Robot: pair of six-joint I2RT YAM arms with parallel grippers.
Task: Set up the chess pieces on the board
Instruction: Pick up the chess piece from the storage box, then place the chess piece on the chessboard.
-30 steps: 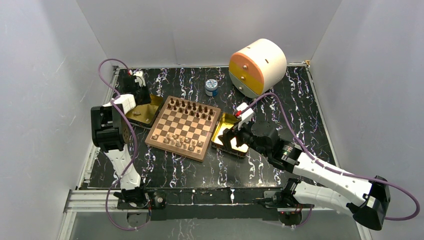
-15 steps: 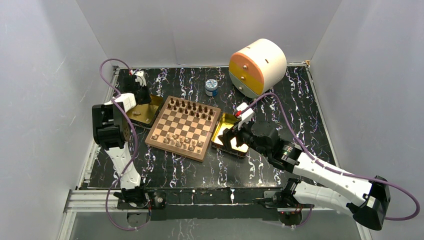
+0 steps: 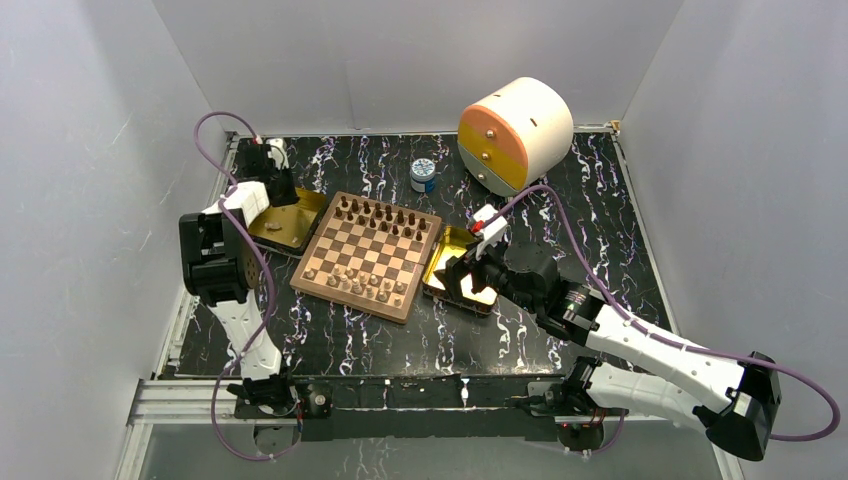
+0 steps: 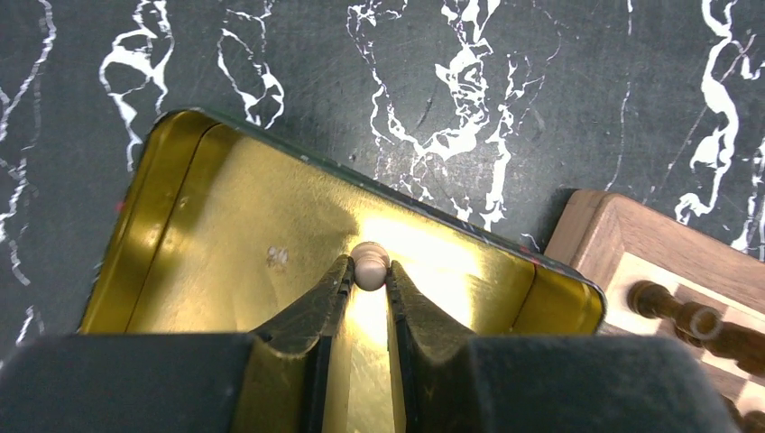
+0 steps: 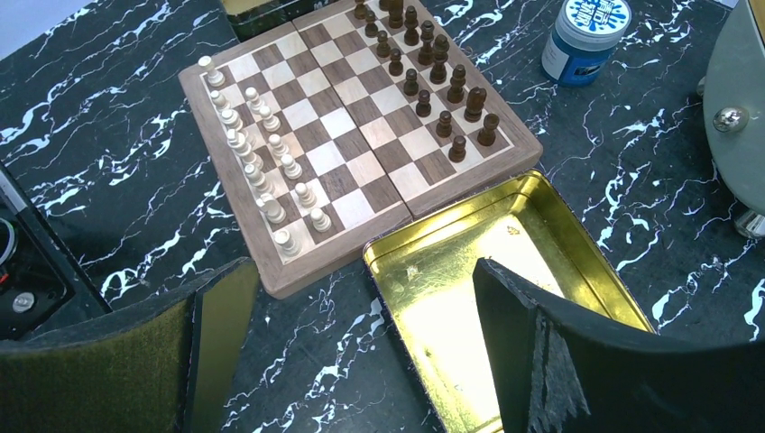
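Inside a white-walled booth (image 3: 400, 60), a black worktop (image 3: 620, 210) veined white like marble carries the checkered wooden board (image 3: 367, 255), with pale and dark chess pieces (image 3: 380, 213) ranked along opposite edges. The left gripper (image 4: 368, 271) pinches one pale piece (image 4: 370, 260) within a shiny gold tray (image 4: 144, 216). The right gripper (image 5: 361, 271) hangs wide open. The print on a blue jar (image 5: 585, 41) is unreadable.

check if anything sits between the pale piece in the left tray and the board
Only the tray's own low wall. The left gripper grips the pale piece inside the gold tray, and the board has its corner just past that wall, so a lift should clear it.
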